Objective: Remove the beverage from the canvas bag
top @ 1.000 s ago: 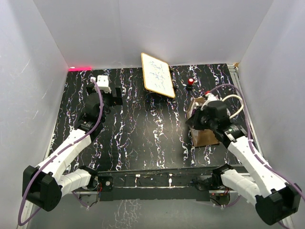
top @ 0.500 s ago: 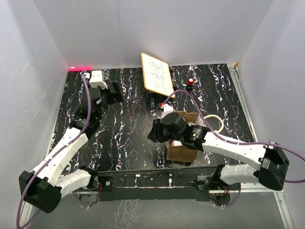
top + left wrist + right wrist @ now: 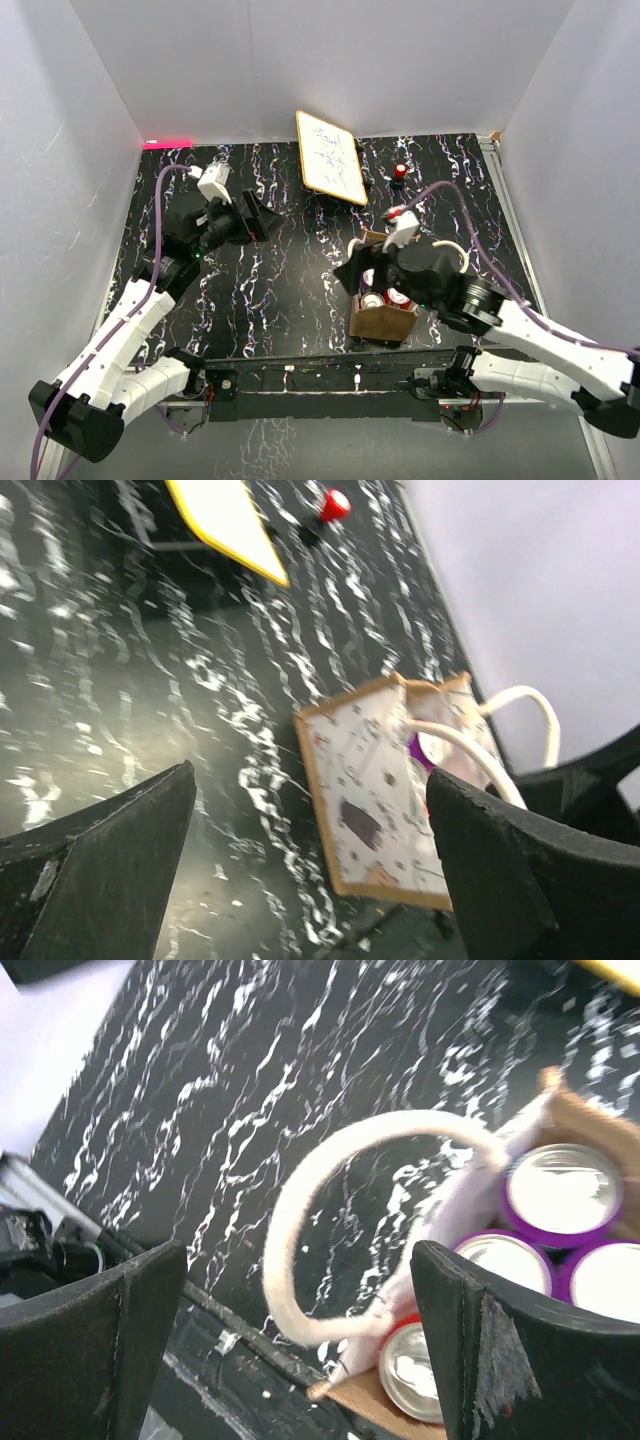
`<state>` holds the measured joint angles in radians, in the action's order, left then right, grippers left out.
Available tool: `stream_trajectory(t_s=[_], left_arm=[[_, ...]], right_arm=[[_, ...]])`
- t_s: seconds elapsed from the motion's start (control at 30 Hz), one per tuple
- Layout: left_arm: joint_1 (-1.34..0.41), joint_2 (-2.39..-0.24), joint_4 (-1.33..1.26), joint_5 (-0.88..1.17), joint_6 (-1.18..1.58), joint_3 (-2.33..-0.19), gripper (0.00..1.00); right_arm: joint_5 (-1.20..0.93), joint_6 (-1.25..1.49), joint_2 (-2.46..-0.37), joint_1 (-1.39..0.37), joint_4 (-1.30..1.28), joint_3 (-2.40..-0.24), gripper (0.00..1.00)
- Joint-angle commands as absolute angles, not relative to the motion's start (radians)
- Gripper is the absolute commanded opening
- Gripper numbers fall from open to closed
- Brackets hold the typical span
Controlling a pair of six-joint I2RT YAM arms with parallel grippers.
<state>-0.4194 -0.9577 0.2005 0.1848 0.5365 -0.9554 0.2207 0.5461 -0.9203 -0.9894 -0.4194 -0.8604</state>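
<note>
The tan canvas bag (image 3: 383,323) stands upright near the front edge, right of centre, with beverage cans (image 3: 373,299) showing in its open top. In the right wrist view three purple-rimmed cans (image 3: 559,1196) and a red can (image 3: 414,1375) fill the bag, and a cream handle loop (image 3: 330,1205) arcs out over the table. My right gripper (image 3: 354,274) hovers over the bag's left side, open, nothing pinched (image 3: 300,1350). My left gripper (image 3: 266,218) is open in the air at centre left, facing the bag (image 3: 375,790).
A wood-framed whiteboard (image 3: 331,158) leans at the back centre, with a small red-topped object (image 3: 400,171) to its right. The second handle (image 3: 455,256) hangs off the bag's right side. The black rail of the arm bases (image 3: 320,372) runs just in front of the bag.
My right arm dragged the bag from the right edge to front centre, then opened and let go of the handle. My left gripper swung right toward the middle.
</note>
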Motion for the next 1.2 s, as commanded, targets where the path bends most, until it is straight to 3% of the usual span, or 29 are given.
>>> stream_trajectory(t_s=[0.0,0.17,0.43,0.63,0.83,1.03,1.17], left_arm=[[-0.426,-0.960,0.074,0.464,0.741,-0.881,0.97],[-0.485,-0.996,-0.112,0.505,0.849,-0.811,0.97],[-0.712,-1.132,-0.029,0.343,0.740,-0.949,0.97],[-0.809,-1.256,0.023,0.261,0.686,-1.050,0.97],[-0.881,-1.363,0.084,0.206,0.667,-1.133,0.96],[-0.891,-1.357,0.150,0.159,0.670,-1.115,0.76],[-0.891,-1.310,0.192,0.093,0.669,-1.096,0.46]], right_arm=[[0.451,0.491,-0.762,-0.992,-0.564,-0.896,0.99],[0.713,0.542,-0.685,-0.992,-0.676,-0.917,0.99],[1.091,0.636,-0.791,-0.981,-0.846,-1.012,0.99],[1.039,0.546,-0.825,-0.895,-0.764,-1.017,0.98],[0.738,0.416,-0.886,-0.625,-0.660,-1.000,0.98],[0.549,0.405,-0.872,-0.372,-0.656,-0.965,0.98],[0.547,0.428,-0.804,-0.305,-0.655,-0.870,0.98]])
